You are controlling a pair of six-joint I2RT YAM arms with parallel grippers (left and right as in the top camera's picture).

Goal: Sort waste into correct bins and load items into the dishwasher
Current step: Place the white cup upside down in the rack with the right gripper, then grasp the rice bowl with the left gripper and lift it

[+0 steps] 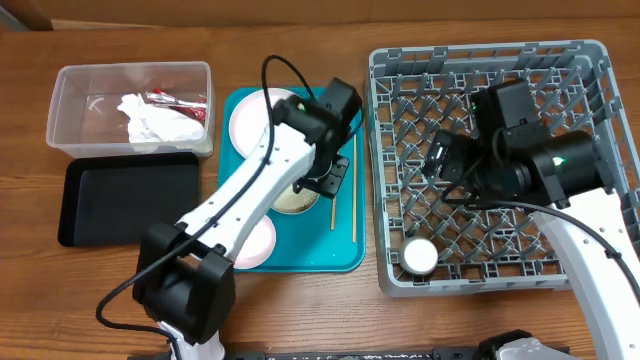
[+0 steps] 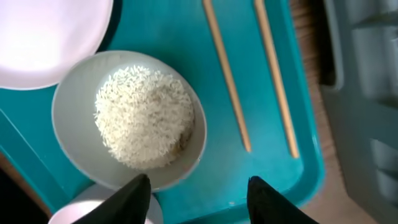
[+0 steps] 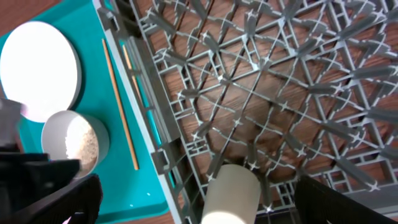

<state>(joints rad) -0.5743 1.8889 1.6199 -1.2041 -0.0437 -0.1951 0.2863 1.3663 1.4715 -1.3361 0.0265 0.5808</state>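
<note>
Reaching with the left arm (image 1: 250, 190) diagonally from the near bench edge up and rightward, wrist tipped downward. Holding the left gripper (image 2: 198, 196) half open, dark fingers (image 2: 132, 199) gripping nothing. Bending the right arm (image 1: 590, 235) in from the near right corner, forearm turned leftward. Carrying the right gripper (image 3: 202, 199) likewise parted, both its fingers spread wide and empty, aimed downward.

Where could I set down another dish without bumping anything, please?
The shallow black rectangular tray is bare. The square grey dish rack is open behind its small white bowl. The teal serving tray is crowded: white plates, rice-filled bowl, wooden chopsticks.
</note>
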